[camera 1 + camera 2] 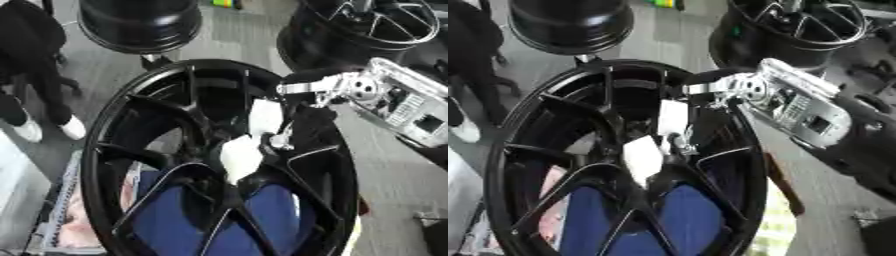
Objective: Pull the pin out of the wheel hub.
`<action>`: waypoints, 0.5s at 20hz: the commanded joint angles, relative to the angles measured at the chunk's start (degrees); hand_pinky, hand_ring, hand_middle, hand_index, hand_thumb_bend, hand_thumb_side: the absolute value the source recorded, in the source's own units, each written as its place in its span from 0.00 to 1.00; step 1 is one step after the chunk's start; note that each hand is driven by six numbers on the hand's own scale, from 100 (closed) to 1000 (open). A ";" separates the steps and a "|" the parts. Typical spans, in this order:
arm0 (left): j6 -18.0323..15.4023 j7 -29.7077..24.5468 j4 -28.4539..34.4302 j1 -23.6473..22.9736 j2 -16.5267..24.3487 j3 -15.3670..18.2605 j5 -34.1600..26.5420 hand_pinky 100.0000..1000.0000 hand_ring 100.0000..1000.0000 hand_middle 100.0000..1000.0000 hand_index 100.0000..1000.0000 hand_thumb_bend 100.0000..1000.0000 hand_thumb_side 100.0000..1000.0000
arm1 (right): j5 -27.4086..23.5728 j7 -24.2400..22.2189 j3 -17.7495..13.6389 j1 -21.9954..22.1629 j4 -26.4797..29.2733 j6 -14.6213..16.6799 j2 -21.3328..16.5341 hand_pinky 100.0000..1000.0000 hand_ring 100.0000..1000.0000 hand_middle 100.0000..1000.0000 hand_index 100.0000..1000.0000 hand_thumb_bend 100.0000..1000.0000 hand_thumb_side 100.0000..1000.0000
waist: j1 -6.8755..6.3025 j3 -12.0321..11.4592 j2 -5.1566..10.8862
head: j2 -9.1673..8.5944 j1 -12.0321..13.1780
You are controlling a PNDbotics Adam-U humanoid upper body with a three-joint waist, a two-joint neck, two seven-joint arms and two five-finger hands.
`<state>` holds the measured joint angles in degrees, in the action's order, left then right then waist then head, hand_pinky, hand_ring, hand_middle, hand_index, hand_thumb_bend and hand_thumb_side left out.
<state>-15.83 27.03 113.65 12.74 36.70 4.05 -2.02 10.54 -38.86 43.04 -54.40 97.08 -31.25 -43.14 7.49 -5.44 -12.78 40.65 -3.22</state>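
On the grey floor (236,40), right hand (306,117) reaches the wheel hub (241,157).

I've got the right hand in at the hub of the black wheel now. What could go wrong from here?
1. The right hand is black against the black wheel, so its fingers are hard to read; you may close beside the pin rather than on it.
2. White pieces at the right hand cover the hub centre and hide the pin.
3. The arm's silver wrist crosses the rim, so pulling back could knock the wheel.
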 commanded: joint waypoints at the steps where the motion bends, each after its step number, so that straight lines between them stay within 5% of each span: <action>1: 0.06 -0.09 0.95 0.51 0.82 0.20 -0.16 0.72 0.81 0.69 0.81 0.09 0.57 | -1.62 1.72 -1.75 -1.31 1.44 -2.90 -1.24 0.70 0.66 0.44 0.60 0.00 0.00 | -0.62 0.11 0.98 | -0.85 -0.16; 10: 0.26 0.07 0.95 0.47 0.98 0.31 -0.06 0.73 0.81 0.69 0.81 0.10 0.56 | -12.11 13.37 -5.87 -1.35 4.28 -6.02 -4.25 0.68 0.58 0.30 0.46 0.00 0.00 | -0.74 -0.07 1.37 | -1.22 -0.09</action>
<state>-15.72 27.06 113.65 12.71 36.69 4.06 -2.02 0.01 -26.58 39.20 -54.49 100.10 -36.82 -44.76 7.46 -5.55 -12.52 40.17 -3.26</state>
